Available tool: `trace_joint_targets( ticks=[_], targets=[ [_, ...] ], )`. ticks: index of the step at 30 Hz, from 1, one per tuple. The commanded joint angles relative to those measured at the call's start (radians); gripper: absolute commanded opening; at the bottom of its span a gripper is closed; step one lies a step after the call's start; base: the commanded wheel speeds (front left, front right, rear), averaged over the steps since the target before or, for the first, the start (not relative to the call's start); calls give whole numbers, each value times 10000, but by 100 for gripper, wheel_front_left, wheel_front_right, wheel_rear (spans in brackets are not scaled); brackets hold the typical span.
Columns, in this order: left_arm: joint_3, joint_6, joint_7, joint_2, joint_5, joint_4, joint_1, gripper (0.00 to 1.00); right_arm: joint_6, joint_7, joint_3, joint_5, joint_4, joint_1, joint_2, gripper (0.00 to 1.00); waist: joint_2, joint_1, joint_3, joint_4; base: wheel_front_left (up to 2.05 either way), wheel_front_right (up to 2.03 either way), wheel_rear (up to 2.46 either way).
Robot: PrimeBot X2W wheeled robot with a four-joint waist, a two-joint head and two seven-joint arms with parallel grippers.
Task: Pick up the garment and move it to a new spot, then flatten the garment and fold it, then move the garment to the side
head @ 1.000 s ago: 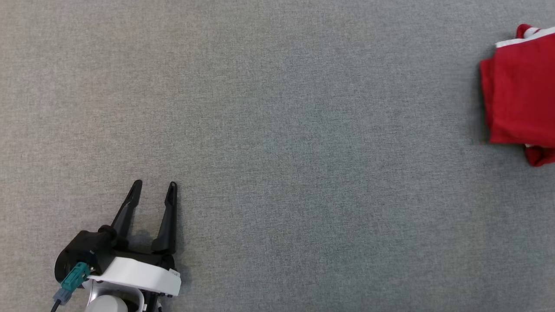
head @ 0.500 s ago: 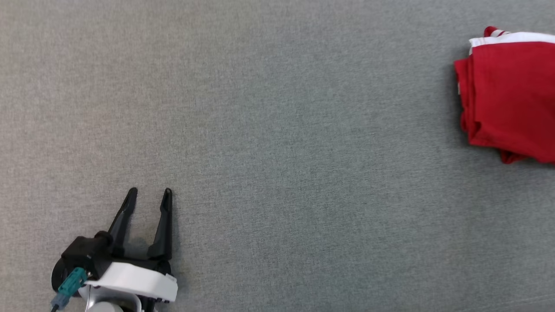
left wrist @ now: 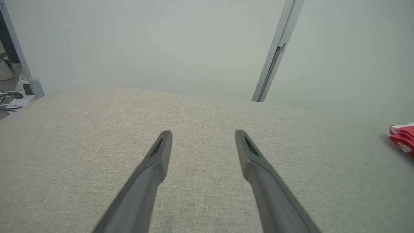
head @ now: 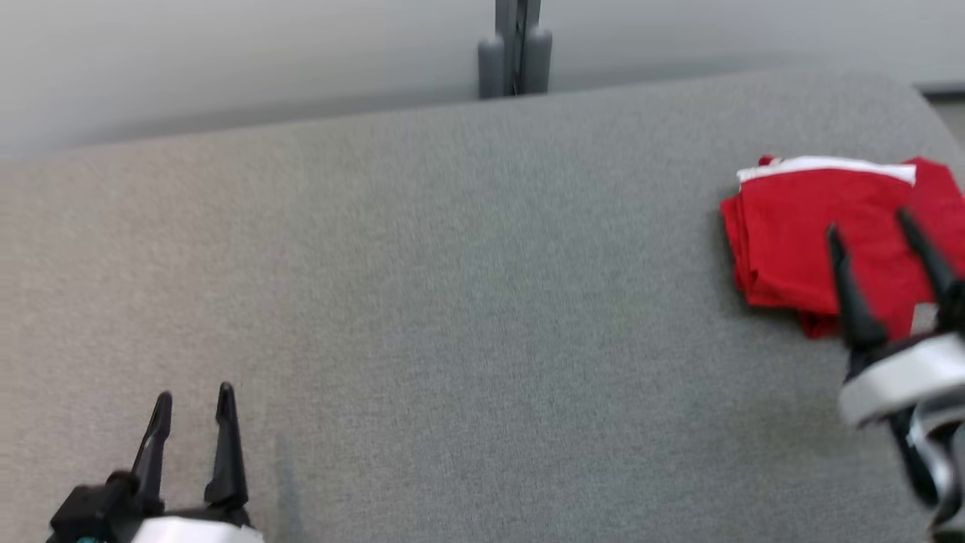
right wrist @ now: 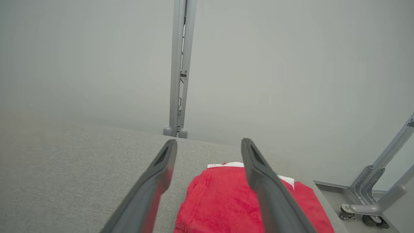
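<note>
left tool (head: pixel 194 397): jaws apart, empty, lower left | right tool (head: pixel 867 226): jaws apart, empty, far right

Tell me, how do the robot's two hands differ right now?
The left gripper sits over bare grey surface, far from the red garment; the right gripper hangs over that garment. The left's fingers point nearly straight up the head view; the right's lean left. Both are open and hold nothing.

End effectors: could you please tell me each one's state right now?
Left end effector: open, holding nothing.
Right end effector: open, holding nothing, over the red garment.
</note>
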Motion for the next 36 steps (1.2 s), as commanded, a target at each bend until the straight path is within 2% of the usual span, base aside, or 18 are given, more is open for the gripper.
trace_joint_targets(
  ticks=[1,10,16,23,24,28,36],
  targets=[
    [142,1,-36,-50,94,-70,264,100,0,-282,-30,-112,-85,441,187,100,0,0,-909,164,0,0,0],
    [615,-232,-40,-200,978,249,1382,100,0,-1520,-239,-1320,645,2677,1922,100,0,0,-2009,317,0,0,0],
    [720,-281,-42,-452,1301,355,1463,100,0,-1780,-761,-2290,1060,3314,2506,100,0,0,-2268,488,0,0,0],
    [644,-826,-43,-599,1481,240,1517,100,0,-1793,-1051,-2593,657,3810,2720,100,0,0,-2319,492,0,0,0],
    [625,-795,2,-637,1410,309,1488,0,-2,-1732,-1020,-2540,711,3761,2744,0,0,0,-2321,497,0,0,0],
    [585,-794,75,-785,1338,718,1530,0,-2,-1661,-1001,-2497,1106,3959,2868,0,0,0,-2323,503,0,0,0],
    [704,-882,454,-808,82,847,1179,0,-2,-1261,-1138,-991,1180,3714,2863,0,0,0,-2288,528,0,0,0]
  ],
)
